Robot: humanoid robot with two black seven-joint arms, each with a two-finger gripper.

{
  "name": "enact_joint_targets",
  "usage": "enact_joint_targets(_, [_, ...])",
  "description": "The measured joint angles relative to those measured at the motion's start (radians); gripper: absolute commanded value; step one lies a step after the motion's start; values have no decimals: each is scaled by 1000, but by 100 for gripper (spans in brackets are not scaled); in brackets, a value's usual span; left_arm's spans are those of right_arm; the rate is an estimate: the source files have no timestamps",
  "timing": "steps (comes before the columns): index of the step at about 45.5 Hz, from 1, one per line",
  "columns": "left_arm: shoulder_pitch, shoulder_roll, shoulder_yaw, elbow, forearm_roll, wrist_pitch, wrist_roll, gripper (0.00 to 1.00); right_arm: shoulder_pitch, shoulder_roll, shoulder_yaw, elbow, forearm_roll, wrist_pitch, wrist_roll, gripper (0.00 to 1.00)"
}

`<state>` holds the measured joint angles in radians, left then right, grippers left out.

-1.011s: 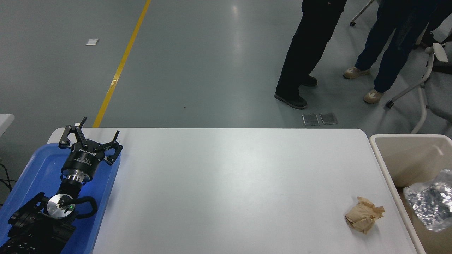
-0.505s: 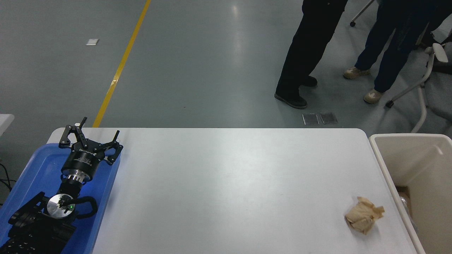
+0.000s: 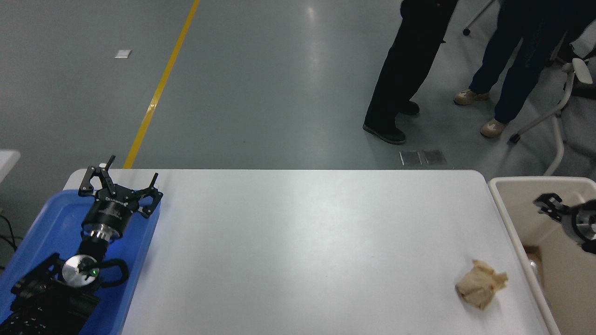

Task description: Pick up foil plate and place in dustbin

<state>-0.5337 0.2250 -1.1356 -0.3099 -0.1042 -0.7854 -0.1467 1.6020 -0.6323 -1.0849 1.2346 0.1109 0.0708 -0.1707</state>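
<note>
Two grippers: right gripper point(image 3: 545, 205) over dustbin point(image 3: 511, 218), spread unclear, carrying nothing visible. Left gripper point(image 3: 121, 184) spread, parked far left of dustbin. Foil plate not visible, likely down inside dustbin. Judged light, flimsy, crushable; pinch rim.

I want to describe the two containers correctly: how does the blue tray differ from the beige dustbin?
The blue tray is flat and shallow, while the dustbin is deep with tall walls. The tray lies on the table's left end; the dustbin stands off its right edge. The left gripper hangs over the tray, the right gripper over the dustbin. Both are rectangular, with rounded rims.
</note>
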Motion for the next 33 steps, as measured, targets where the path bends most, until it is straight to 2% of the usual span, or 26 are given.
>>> enact_joint_targets(10, [1,0,-2,0,0,0,0,99,262,124,-47,80,0,383,-1,100])
enact_joint_targets(16, [1,0,-2,0,-1,0,0,99,394,214,-56,102,0,539,-3,100])
enact_joint_targets(25, [1,0,-2,0,-1,0,-1,99,557,343,-49,120,4,647,-3,100])
enact_joint_targets(33, [1,0,-3,0,-1,0,-1,99,645,405,-47,125,11,685,-2,100])
